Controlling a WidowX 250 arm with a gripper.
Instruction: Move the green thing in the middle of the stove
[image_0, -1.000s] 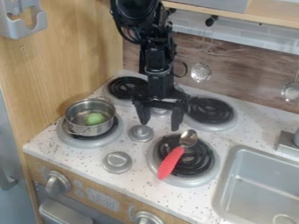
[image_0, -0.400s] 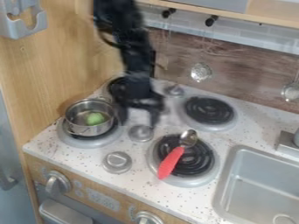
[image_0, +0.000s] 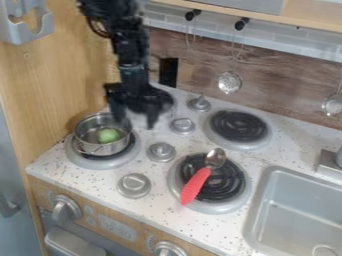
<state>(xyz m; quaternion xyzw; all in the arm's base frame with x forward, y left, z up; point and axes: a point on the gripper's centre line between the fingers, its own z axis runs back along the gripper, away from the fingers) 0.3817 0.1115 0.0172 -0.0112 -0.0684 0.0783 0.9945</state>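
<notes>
On the left of the counter (image_0: 50, 165), the front left burner (image_0: 85, 162) bears a metal pot (image_0: 99, 147). The green thing (image_0: 108, 135) lies inside the pot, its rounded top below the rim; its exact shape is hard to make out. Just to the right, the gripper (image_0: 135, 122) hangs near the pot's back right side, its jaws wide, tips pointing down and counter showing between them. The arm partly covers the rear left burner (image_0: 165, 98). Four grey knobs (image_0: 160, 152) stand in a line from front to back, between the left and right burners. Right of them, a spoon (image_0: 194, 186) lies across the front right burner (image_0: 229, 187), red handle toward the front, metal bowl toward the back. Behind it sits the rear right burner (image_0: 239, 126). At far right is the grey sink (image_0: 267, 175).
</notes>
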